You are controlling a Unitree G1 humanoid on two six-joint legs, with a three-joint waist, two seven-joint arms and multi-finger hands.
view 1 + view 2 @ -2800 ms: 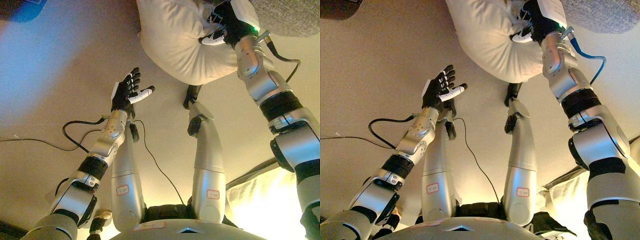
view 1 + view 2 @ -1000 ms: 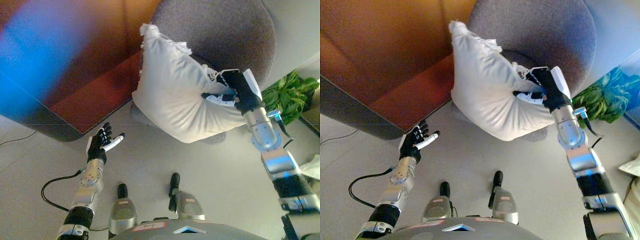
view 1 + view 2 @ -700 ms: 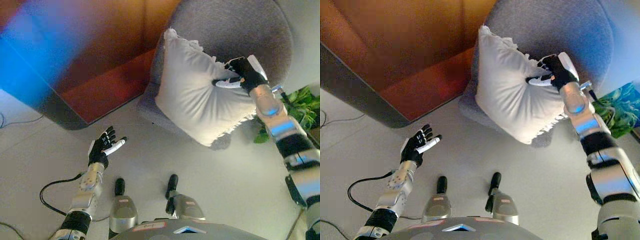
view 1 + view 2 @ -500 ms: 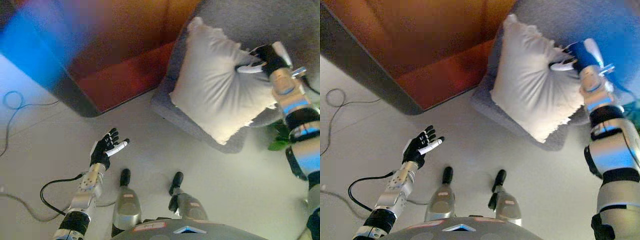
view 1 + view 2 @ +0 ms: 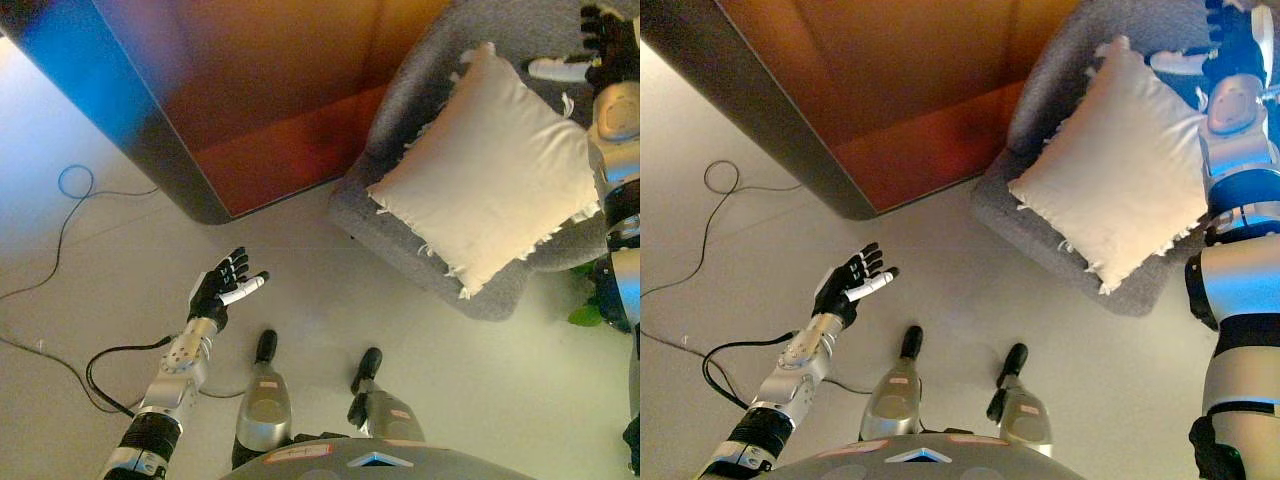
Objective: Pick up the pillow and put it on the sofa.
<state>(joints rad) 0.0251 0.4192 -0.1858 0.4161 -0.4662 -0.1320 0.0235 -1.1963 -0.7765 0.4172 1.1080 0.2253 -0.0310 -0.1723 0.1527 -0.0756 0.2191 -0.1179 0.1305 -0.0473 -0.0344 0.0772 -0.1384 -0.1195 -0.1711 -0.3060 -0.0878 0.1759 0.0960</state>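
on the grey sofa (image 5: 420,70) the pillow (image 5: 490,165) lies flat, corner-on like a diamond.

A pillow (image 5: 488,170) lies on the seat of a sofa (image 5: 430,235), just left of and below the robot's right hand (image 5: 606,42), which hangs apart from it with fingers spread. The left hand (image 5: 222,290) is held open over the floor (image 5: 90,280), well apart to the pillow's lower left. A wooden cabinet (image 5: 240,90) stands above the left hand, beside the sofa.
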